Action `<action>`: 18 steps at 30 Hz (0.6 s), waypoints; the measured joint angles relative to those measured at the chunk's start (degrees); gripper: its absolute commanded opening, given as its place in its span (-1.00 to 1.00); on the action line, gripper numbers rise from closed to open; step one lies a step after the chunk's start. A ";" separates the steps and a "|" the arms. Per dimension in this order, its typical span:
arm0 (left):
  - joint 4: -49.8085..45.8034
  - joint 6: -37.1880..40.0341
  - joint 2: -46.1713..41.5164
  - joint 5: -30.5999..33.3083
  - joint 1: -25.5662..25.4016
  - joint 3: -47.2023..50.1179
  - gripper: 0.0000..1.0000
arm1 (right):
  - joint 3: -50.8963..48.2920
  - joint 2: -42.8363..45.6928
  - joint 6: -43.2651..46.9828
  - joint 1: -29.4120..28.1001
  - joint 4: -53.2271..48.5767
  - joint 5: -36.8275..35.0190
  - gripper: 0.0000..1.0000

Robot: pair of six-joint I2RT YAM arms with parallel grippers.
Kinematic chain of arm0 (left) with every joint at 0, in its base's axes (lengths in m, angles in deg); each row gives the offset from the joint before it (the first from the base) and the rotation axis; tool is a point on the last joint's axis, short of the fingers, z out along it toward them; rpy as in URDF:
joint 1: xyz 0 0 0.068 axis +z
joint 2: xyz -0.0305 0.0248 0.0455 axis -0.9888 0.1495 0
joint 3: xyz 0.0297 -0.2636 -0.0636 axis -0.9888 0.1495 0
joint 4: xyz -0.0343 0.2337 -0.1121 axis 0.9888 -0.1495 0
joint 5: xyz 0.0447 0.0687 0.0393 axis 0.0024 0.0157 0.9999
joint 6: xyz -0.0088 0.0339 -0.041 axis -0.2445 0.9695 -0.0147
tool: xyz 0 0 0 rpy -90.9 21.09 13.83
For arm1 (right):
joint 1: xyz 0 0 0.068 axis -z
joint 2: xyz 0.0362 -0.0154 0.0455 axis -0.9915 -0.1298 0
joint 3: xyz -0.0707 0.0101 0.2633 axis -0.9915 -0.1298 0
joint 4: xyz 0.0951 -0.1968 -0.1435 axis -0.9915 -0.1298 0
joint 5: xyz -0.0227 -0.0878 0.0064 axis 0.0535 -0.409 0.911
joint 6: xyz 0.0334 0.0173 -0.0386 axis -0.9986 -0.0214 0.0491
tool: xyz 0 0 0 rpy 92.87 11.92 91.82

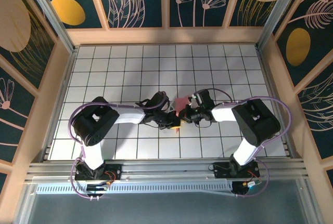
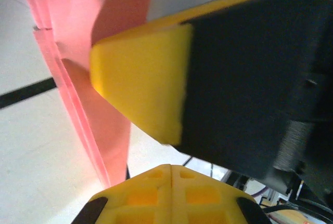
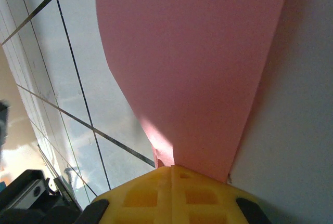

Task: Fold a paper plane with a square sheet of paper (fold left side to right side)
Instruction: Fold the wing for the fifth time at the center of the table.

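The folded salmon-pink sheet of paper (image 1: pixel 182 103) lies at the middle of the tiled table, where both arms meet. In the right wrist view the paper (image 3: pixel 197 68) spreads away from my right gripper (image 3: pixel 171 168), whose yellow jaws are shut on its near tip. My left gripper (image 2: pixel 171 168) is shut with nothing visible between its jaws. The paper's layered edges (image 2: pixel 112 21) run just to its left. One yellow fingertip of the right gripper (image 2: pixel 140 78) hangs close in front of it. From above, the left gripper (image 1: pixel 174 123) and right gripper (image 1: pixel 183 114) almost touch.
The white tiled tabletop (image 1: pixel 130 68) stretches around the arms, enclosed by wooden walls (image 1: pixel 60 78) on the left, back and right. A metal rail (image 1: pixel 166 169) carrying both arm bases runs along the near edge.
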 measured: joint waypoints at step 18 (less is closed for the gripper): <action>0.50 1.33 3.87 0.24 0.37 -1.25 -1.00 | 0.00 0.00 -0.02 0.00 0.00 -0.02 -1.00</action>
